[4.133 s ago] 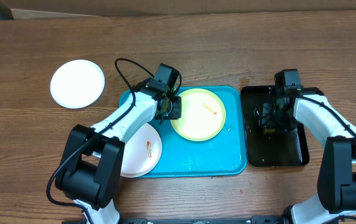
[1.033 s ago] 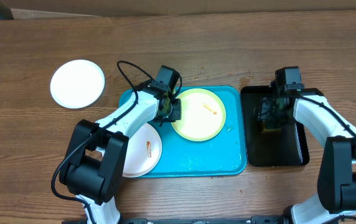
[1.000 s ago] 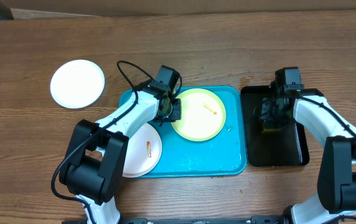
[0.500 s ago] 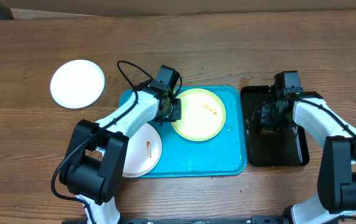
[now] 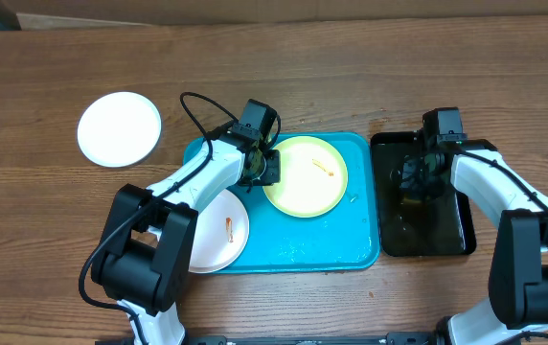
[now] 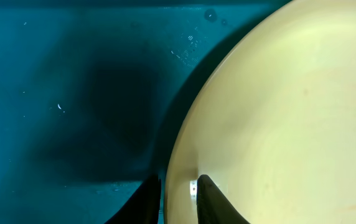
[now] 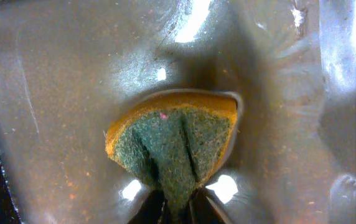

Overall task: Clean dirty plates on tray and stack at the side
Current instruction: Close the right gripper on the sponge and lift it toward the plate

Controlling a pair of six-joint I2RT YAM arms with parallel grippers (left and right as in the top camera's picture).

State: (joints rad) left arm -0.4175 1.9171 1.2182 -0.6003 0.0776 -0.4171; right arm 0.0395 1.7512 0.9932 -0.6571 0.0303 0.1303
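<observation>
A lime-green plate with red-orange smears lies in the upper part of the turquoise tray. My left gripper is closing on its left rim, one finger under the edge and one on top. A white plate with a red smear overhangs the tray's lower left corner. Another white plate rests on the table at the far left. My right gripper is down in the black tray, shut on a green-and-yellow sponge that is squeezed and folded between the fingers.
The black tray holds shallow murky water around the sponge. It stands just right of the turquoise tray. A black cable loops up from my left arm. Bare wooden table runs across the back.
My right gripper has closed on the sponge in the black tray, pinching it into a fold. My left gripper is closing on the green plate's rim.
</observation>
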